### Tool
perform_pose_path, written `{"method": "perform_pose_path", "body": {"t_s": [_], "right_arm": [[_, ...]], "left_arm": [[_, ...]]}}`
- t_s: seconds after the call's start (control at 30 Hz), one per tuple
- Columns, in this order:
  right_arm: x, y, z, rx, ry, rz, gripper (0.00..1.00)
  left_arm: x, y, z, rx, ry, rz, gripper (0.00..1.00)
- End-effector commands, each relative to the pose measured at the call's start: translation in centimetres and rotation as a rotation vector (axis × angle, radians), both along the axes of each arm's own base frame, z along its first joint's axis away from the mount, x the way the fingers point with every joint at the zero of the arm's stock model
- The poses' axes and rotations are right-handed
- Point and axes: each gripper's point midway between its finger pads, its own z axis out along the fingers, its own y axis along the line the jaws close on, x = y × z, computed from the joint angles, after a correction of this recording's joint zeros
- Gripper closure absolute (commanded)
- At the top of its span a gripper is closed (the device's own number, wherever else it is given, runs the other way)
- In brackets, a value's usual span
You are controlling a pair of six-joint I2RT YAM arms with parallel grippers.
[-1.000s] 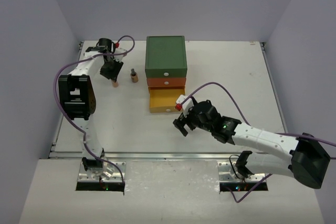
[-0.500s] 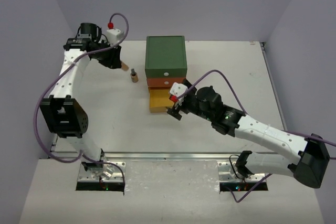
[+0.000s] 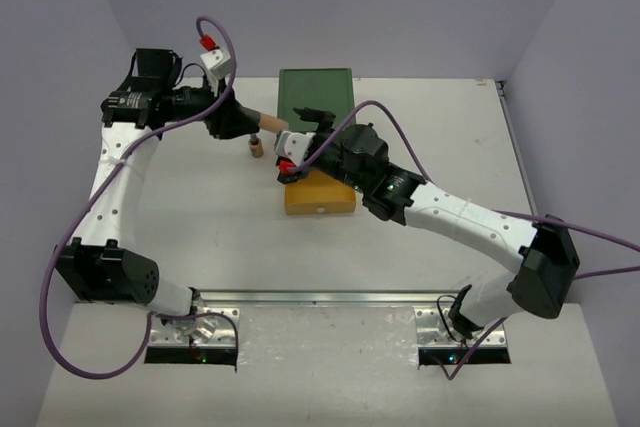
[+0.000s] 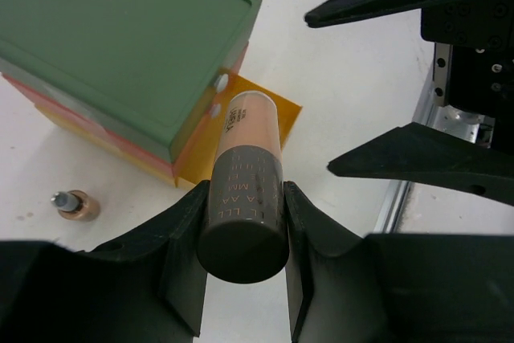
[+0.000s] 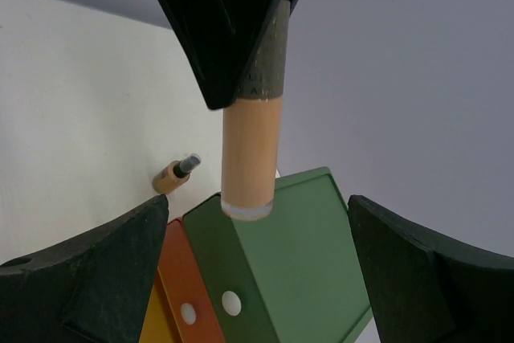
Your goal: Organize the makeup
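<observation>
Seemingly a mid-air hand-off: the peach tube (image 4: 250, 138) sits between both grippers, above the three-drawer box (image 3: 316, 97).

Left gripper (image 4: 243, 222) is clamped on the tube's dark cap end, in the upper middle of the overhead frame; the right gripper (image 5: 257, 202) stands wide, its fingers either side of the peach body and touching nothing. The yellow bottom drawer (image 3: 320, 197) is pulled out, and a small bottle (image 3: 255, 145) stands on the table left of the box. Risks, as I judge them: a release before the right fingers close would drop the tube onto the green lid; a pinch on the smooth round body could slip; pulling against the cap could loosen it.
</observation>
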Motion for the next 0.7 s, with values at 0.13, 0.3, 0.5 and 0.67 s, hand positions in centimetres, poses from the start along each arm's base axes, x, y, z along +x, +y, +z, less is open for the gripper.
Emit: {"method": "perform_pose_path", "body": {"t_s": [0.13,0.3,0.5,0.67], "right_arm": [[1.4,2.1,0.9,-0.026,-0.063,0.027,0.11],[2.5,1.9,-1.0,-0.047,0.005,-0.003,0.32],[2.5,1.3,-0.8,0.008,0.018,-0.013,0.69],[2.0,0.2,-1.9,-0.009,0.030,-0.022,1.00]], "left_arm": [[-1.8,-2.8,0.9,-0.078,0.000,-0.098,1.00],[-2.7,-3.2,0.2,-0.092,0.021,-0.127,1.00],[-3.5,-3.7,-1.8,-0.089,0.076,-0.144,1.00],[-4.8,-4.9,-2.6,-0.116,0.109,-0.202,0.97]]}}
